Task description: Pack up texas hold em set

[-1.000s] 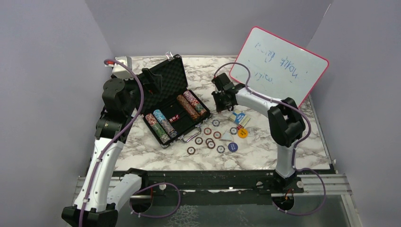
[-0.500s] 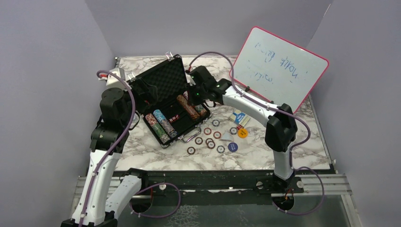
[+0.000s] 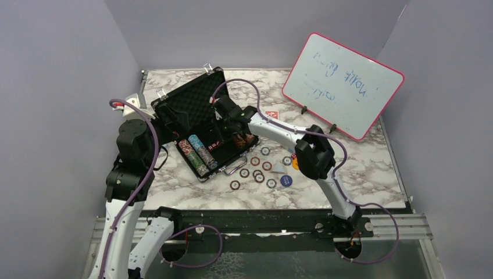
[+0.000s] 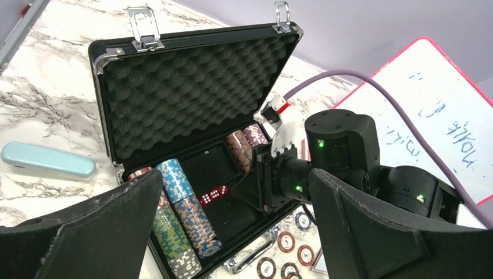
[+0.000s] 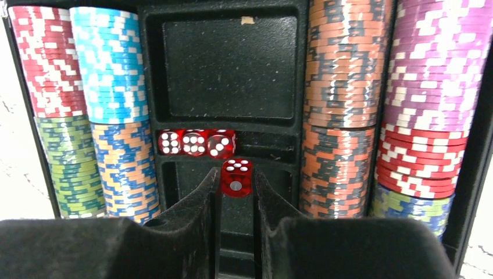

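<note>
From the top camera, the open briefcase lay on the left part of the marble table, with its lid raised toward the far side. The right gripper was over the middle of the case. One second before, it had been to the right of the case, above the table, and half a second before, over the right chip rows. The left gripper stood near the left edge of the lid, and its arm had drawn back toward the left. A red card deck, hidden behind the right arm half a second earlier, now showed beyond it. Loose chips lay on the table just in front of the case, in the same places as before. The whiteboard leaned at the far right.

From the left wrist camera, the left gripper had its fingers spread wide and touched nothing. The briefcase was in front of it, and the right arm reached into the case from the right. A light-blue oblong object lay on the table to the left of the case.

From the right wrist camera, the right gripper was pinching a red die between its fingertips, over the black tray of the case. The die was just beside a row of three red dice in the middle slot. Chip stacks filled the rows on both sides.
</note>
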